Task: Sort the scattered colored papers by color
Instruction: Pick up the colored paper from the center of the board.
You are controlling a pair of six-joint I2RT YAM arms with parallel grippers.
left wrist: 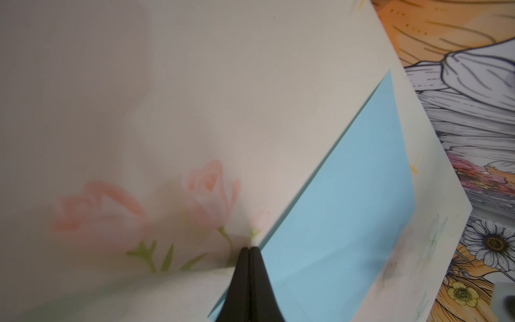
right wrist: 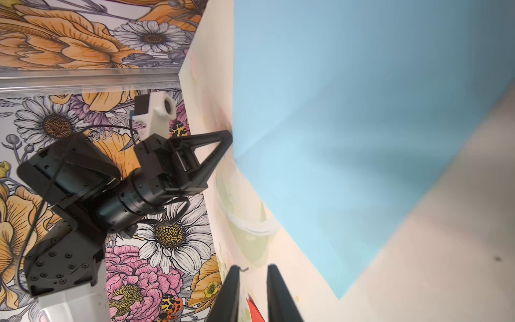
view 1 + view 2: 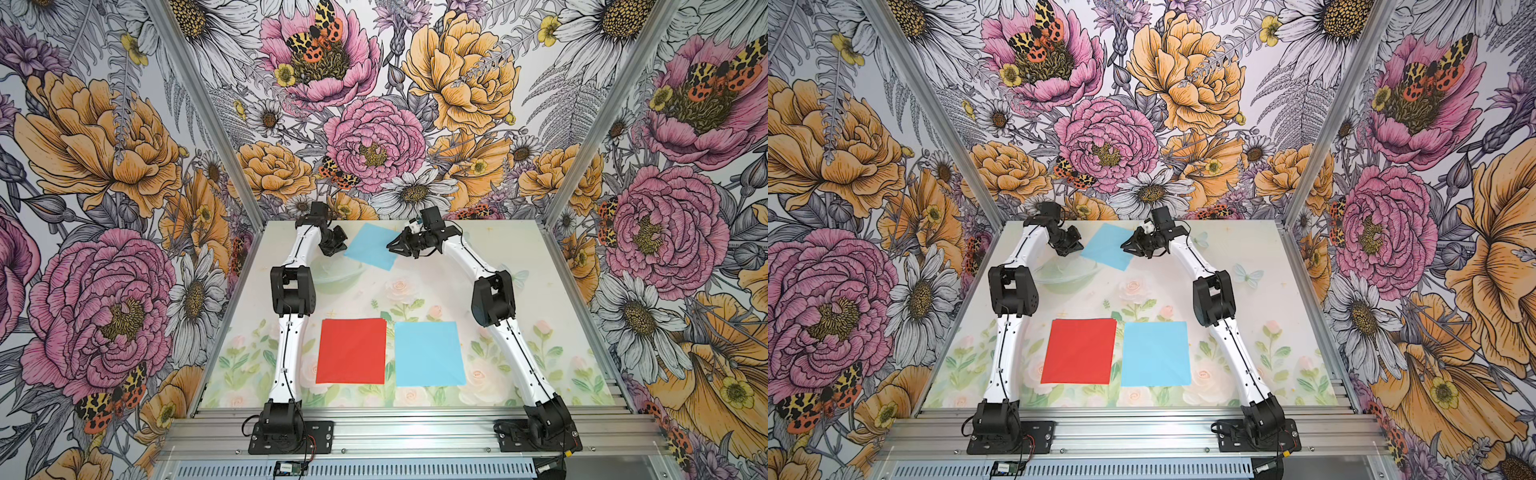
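A loose sky-blue paper point(image 3: 371, 247) point(image 3: 1106, 248) lies skewed at the far middle of the table. My left gripper point(image 3: 341, 248) point(image 1: 250, 248) is shut on that sheet's left edge, and the paper point(image 1: 348, 209) bends up slightly there. The right wrist view shows the same pinch by the left gripper point(image 2: 230, 138) on the blue paper point(image 2: 348, 125). My right gripper point(image 3: 390, 246) point(image 2: 252, 268) hovers by the sheet's right corner, open with a narrow gap and nothing in it. Near the front lie a red paper stack point(image 3: 351, 351) and a blue paper stack point(image 3: 428, 353), side by side.
The flowered back wall stands just behind both grippers. Aluminium posts point(image 3: 582, 137) flank the table point(image 3: 540, 291). The left elbow point(image 3: 291, 293) and right elbow point(image 3: 492, 301) rise at mid-table on either side of the stacks. A metal rail point(image 3: 415, 432) runs along the front.
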